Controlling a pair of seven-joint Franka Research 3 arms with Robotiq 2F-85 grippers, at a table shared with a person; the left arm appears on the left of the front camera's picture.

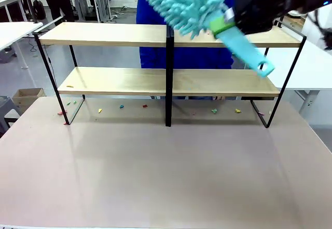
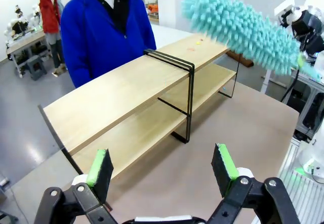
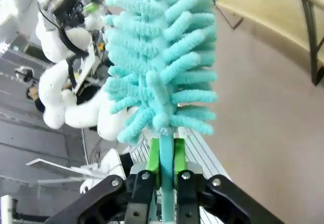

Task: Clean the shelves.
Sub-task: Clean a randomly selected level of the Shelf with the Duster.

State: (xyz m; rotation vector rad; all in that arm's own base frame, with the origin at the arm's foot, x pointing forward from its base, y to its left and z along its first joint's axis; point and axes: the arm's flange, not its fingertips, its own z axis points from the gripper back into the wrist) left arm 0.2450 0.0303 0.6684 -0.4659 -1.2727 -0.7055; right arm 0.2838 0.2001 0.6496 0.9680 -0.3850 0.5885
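Right fingers (image 3: 153, 157) clamp fluffy teal duster (image 3: 162, 57); flat light-wood shelves (image 1: 114, 34).

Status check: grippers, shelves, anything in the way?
Right gripper shut on fluffy turquoise duster, held above top light-wood shelf board. Left gripper open, empty. Coloured scraps on table under black rack; person in blue stands behind.

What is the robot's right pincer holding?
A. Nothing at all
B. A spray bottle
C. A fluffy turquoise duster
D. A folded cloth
C: the right pincer is shut on the handle of the duster, whose fluffy turquoise head sticks out beyond its green pads.
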